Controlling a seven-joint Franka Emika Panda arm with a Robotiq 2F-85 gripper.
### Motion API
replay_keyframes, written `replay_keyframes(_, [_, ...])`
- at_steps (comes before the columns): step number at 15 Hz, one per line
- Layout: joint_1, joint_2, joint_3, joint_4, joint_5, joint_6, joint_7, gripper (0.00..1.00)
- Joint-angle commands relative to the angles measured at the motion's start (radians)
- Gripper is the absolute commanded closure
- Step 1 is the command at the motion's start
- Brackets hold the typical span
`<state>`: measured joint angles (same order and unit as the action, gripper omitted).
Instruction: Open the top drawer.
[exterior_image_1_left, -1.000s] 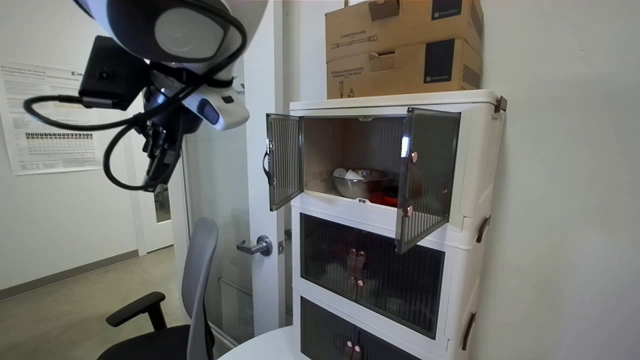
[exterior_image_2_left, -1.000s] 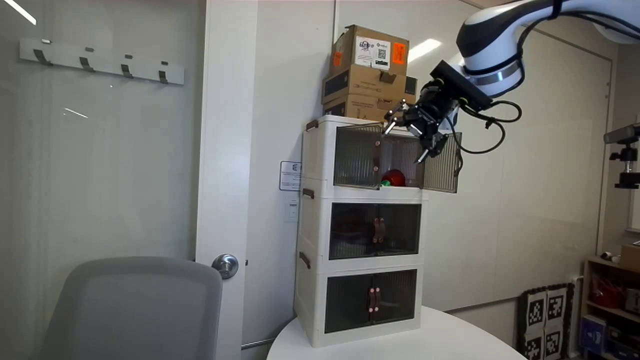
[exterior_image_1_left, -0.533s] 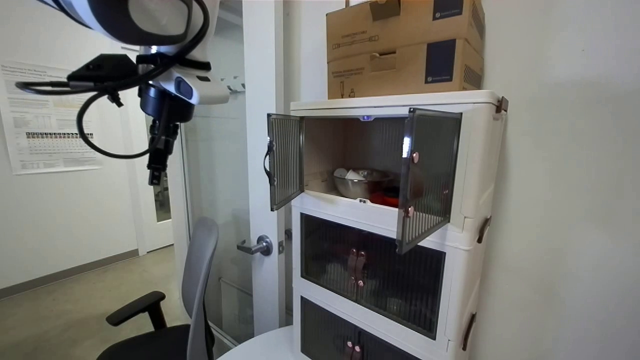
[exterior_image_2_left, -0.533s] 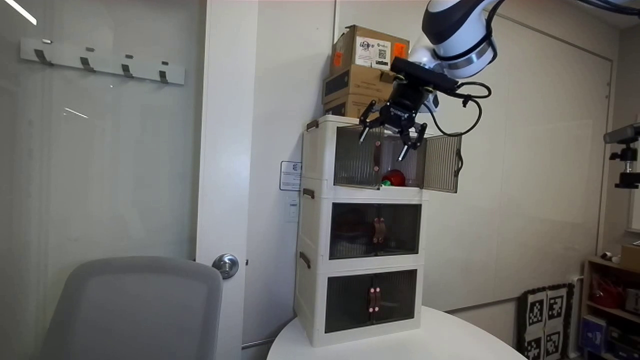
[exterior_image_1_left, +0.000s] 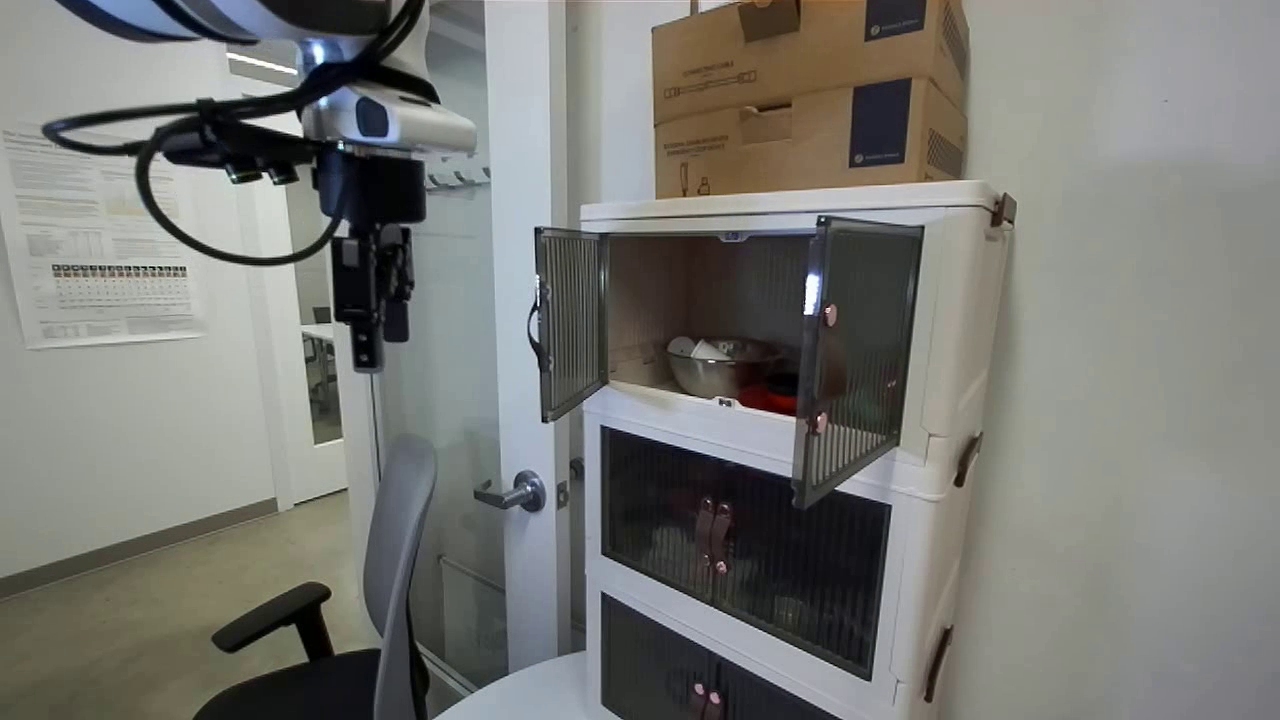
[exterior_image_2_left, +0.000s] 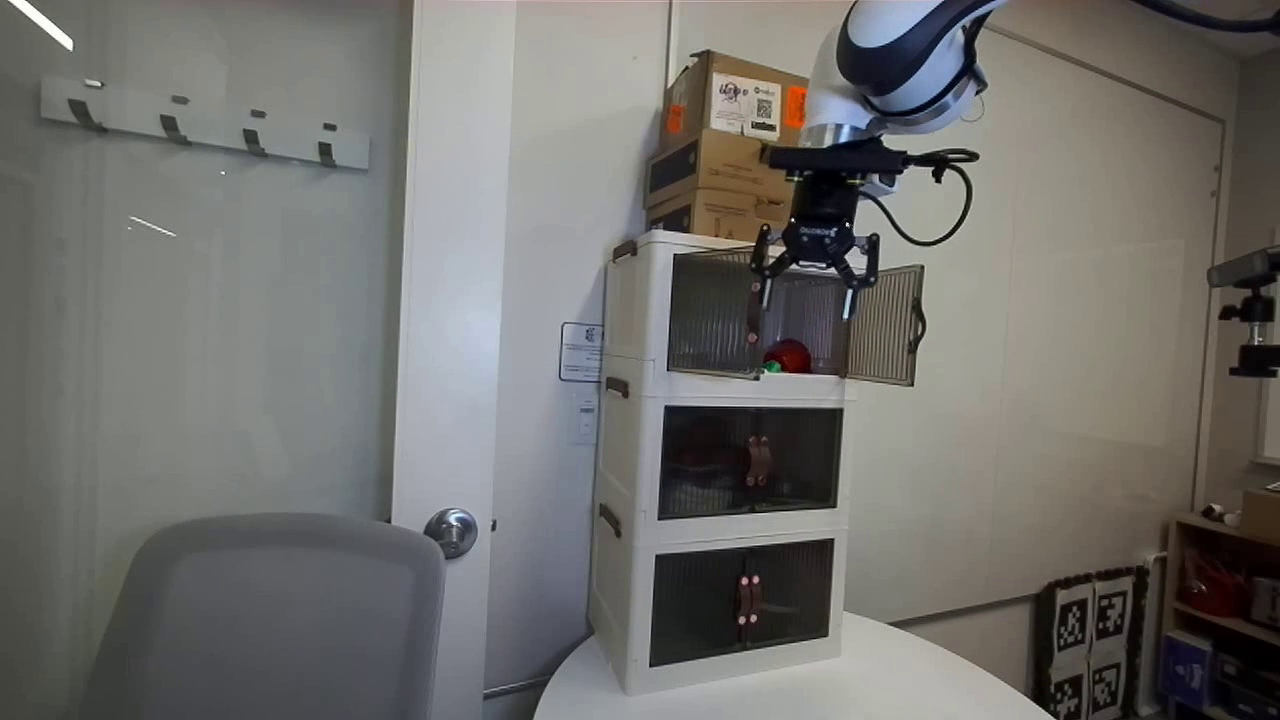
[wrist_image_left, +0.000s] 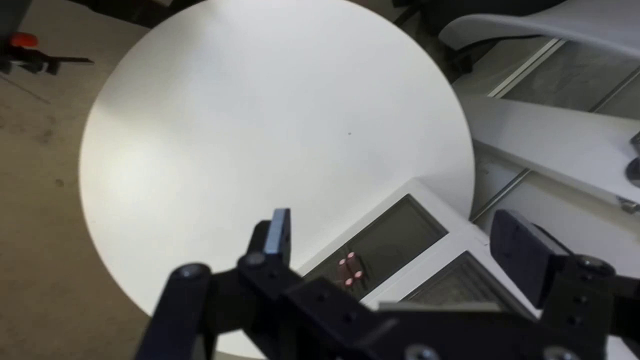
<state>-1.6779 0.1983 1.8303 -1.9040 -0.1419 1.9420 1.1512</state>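
Above the white round tabletop (wrist_image_left: 280, 125), the black two-fingered gripper (exterior_image_2_left: 808, 298) hangs pointing down, its fingers spread wide apart with nothing between them. In the wrist view one finger shows against the tabletop, the other past its right edge. The cream-white three-tier plastic cabinet (exterior_image_2_left: 740, 392) stands toward the tabletop's left edge in an exterior view. Its topmost tier is the top drawer (exterior_image_1_left: 740, 290), whose two smoky see-through hinged panels (exterior_image_1_left: 868, 345) stand swung outward, apart from the gripper. Inside I can make out a shiny grey round bowl (exterior_image_1_left: 708, 375), and beside it a red object (exterior_image_1_left: 763, 399) partly behind a panel. The two lower tiers (exterior_image_2_left: 705, 480) are closed. Brown cardboard boxes (exterior_image_2_left: 735, 160) sit stacked on the cabinet.
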Motion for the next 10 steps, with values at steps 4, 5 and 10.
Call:
replay_keyframes(4, [0.050,0.047,-0.016,0.058,-0.176,-0.245,0.144,0.00])
replay_keyframes(5, [0.049,0.049,-0.013,0.062,-0.184,-0.263,0.153,0.00])
replay_keyframes(10, [0.049,0.050,-0.012,0.063,-0.190,-0.269,0.157,0.00])
